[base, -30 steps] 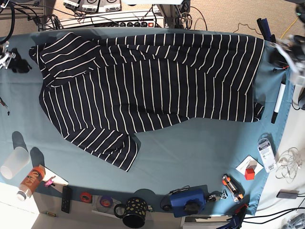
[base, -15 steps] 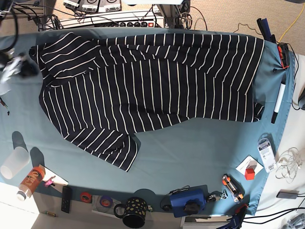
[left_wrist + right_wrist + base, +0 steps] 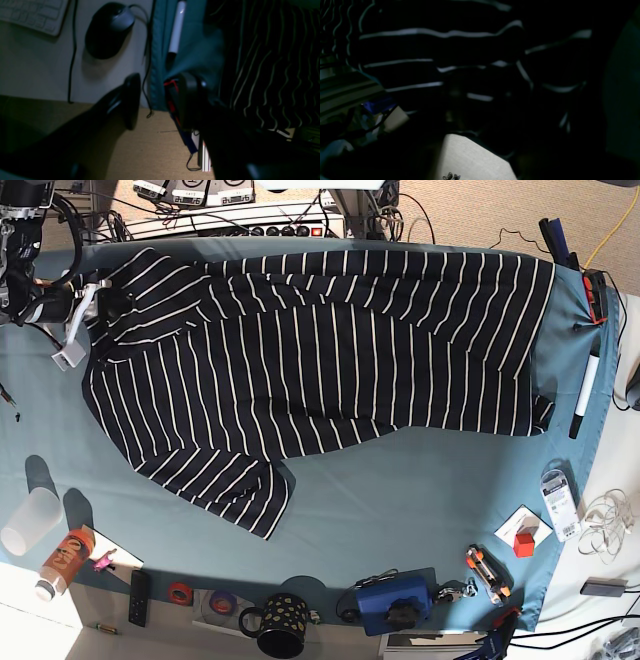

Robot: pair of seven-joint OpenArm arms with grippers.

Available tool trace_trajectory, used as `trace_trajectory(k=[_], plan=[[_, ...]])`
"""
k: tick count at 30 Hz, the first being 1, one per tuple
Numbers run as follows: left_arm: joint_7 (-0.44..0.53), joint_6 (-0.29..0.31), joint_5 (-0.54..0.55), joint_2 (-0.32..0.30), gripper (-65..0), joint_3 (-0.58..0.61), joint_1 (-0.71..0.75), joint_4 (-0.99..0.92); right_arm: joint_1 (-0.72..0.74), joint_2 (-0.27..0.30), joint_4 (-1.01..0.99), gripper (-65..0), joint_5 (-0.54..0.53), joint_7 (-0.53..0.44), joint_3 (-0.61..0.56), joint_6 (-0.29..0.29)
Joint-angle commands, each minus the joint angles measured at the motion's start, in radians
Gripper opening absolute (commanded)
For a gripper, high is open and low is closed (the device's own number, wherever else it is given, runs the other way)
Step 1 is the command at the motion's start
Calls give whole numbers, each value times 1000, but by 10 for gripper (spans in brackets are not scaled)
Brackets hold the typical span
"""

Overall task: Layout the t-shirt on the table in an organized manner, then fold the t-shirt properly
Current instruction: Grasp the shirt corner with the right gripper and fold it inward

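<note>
Right gripper: we hold the right gripper [image 3: 100,302] above the t-shirt's [image 3: 330,350] far corner; from above and in the dark wrist view we cannot tell whether the jaws have bitten.
Left gripper: the left gripper [image 3: 160,83] hangs off the table's [image 3: 420,500] other end, jaws apart, nothing between them, the shirt's hem just beside it.
Shirt: it lies spread along the far half of the table, mostly flat, one sleeve [image 3: 235,490] skewed toward the near side, the corner under the right gripper bunched.
Step, as we read it: layout is nearly there; this corner wants squaring before any fold.
How to do it well: we would pinch only the shirt, not the teal cloth below, take a shallow bite at the very edge, lift low and draw outward along the stripes.
Watch for: a deep grab dragging the whole body askew, or the hem end creeping without the left gripper anchoring it.
Next, we judge: square the bunched corner.
</note>
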State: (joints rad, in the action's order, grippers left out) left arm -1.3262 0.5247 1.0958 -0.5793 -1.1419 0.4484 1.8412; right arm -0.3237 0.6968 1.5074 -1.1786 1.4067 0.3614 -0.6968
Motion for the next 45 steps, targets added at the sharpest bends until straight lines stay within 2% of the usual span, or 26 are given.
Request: trace_trajectory(k=[1,2,9,21,24,26,31,33,36,41,45], plan=[[25,-3,17,-24,-386,-11,0,14,11,27,14,-615,-17,-10,11,-1],[37,-3,16,-24,-386,-11,1,14,11,27,14,-650,-17,-10,11,-1],[70,-3,17,-24,-386,-11,1,14,33,26,14,-650,-17,-10,12,-1],[70,-3,17,-16,-386,-11,1,14,225,26,14,-650,-17,-13,11,-1],[70,-3,17,-16,-386,-11,1,14,227,19,14,-650,-7,-60,11,-1],[69,-3,21,-16,-386,-11,1,14,227,-11,14,-650,50,-142,11,-1],[69,-3,25,-16,-386,-11,1,14,227,-144,-29,-650,263,-430,11,-1],[69,-3,24,-14,-386,-11,1,14,227,-192,-54,-650,312,-499,12,3],[69,-2,24,-6,-386,-11,1,14,227,-249,-68,-650,354,-525,14,33],[68,2,24,14,-386,-11,1,13,277,-313,-68,-650,358,-526,73,36],[68,51,24,52,-386,29,1,13,345,-337,-68,-650,388,-524,163,57]])
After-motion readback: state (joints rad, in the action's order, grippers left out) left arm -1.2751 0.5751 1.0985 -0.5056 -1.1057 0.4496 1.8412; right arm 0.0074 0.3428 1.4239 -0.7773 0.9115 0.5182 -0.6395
